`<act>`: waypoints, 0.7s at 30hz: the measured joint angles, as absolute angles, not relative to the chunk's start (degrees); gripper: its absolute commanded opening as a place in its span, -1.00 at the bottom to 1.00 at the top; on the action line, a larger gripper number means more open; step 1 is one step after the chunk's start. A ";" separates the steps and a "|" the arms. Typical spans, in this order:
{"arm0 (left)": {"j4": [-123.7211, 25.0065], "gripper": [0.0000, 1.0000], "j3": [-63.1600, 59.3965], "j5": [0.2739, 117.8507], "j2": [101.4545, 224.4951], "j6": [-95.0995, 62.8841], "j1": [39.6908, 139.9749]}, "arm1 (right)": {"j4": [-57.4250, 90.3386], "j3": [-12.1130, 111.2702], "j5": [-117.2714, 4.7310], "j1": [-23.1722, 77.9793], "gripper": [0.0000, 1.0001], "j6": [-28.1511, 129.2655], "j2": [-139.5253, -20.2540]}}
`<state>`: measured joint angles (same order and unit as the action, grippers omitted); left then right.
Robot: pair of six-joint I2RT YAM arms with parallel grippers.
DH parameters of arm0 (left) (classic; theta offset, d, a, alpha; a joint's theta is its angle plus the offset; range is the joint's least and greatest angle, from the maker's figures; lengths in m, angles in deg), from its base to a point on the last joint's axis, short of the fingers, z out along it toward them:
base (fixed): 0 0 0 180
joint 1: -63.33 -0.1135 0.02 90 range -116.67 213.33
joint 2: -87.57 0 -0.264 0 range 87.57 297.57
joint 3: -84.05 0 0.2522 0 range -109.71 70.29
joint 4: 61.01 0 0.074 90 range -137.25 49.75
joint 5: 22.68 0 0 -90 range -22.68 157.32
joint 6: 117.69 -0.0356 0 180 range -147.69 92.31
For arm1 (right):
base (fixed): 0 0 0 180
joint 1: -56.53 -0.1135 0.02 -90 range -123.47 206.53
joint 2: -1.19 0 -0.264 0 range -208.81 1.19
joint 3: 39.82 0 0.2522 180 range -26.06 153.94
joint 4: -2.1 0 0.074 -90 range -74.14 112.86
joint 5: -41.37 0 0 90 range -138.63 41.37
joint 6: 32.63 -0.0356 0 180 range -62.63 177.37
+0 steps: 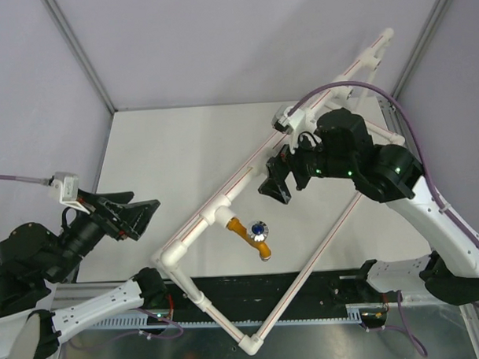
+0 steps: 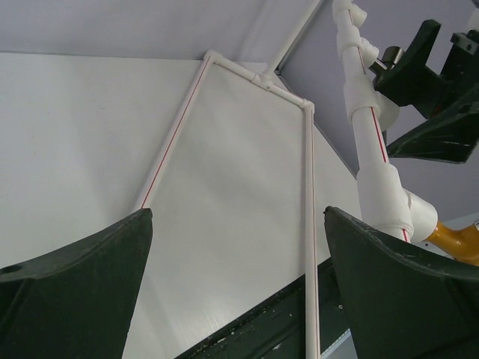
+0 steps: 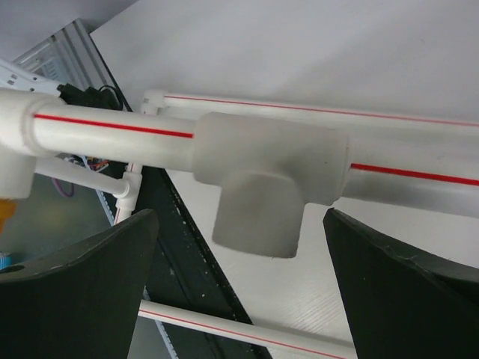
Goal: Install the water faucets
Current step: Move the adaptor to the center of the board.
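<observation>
The orange-brass tap (image 1: 248, 233) with its silver-blue knob (image 1: 259, 228) hangs from a tee of the white pipe frame (image 1: 224, 197), near the frame's lower left corner. Its orange body also shows at the right edge of the left wrist view (image 2: 458, 241). My right gripper (image 1: 280, 178) is open and empty beside the upper pipe. In the right wrist view (image 3: 239, 217) an empty white tee socket (image 3: 262, 196) lies just beyond its fingertips. My left gripper (image 1: 140, 216) is open and empty, left of the frame (image 2: 238, 217). The black metal tap is out of view.
The frame's thin pipes (image 1: 320, 244) run diagonally across the white table (image 1: 175, 150) to a corner (image 1: 253, 344) over the dark front rail (image 1: 306, 291). Grey walls enclose the back and sides. My right gripper's black fingers (image 2: 438, 112) show in the left wrist view.
</observation>
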<state>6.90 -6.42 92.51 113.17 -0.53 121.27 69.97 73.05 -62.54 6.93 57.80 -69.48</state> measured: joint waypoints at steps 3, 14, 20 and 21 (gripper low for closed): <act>6.90 0.99 -6.42 92.51 113.33 -0.53 121.27 | 71.21 73.08 -61.08 7.25 0.99 56.16 -70.77; 6.90 0.99 -6.24 92.51 113.90 -0.57 121.27 | 72.24 74.17 -57.97 8.02 0.99 54.02 -72.54; 6.90 0.99 -6.24 92.58 114.09 -0.57 121.27 | 69.40 72.90 -56.51 8.15 0.47 52.90 -73.37; 6.90 0.99 -6.24 92.60 114.09 -0.57 121.27 | 68.96 72.38 -56.55 8.08 0.10 52.79 -73.18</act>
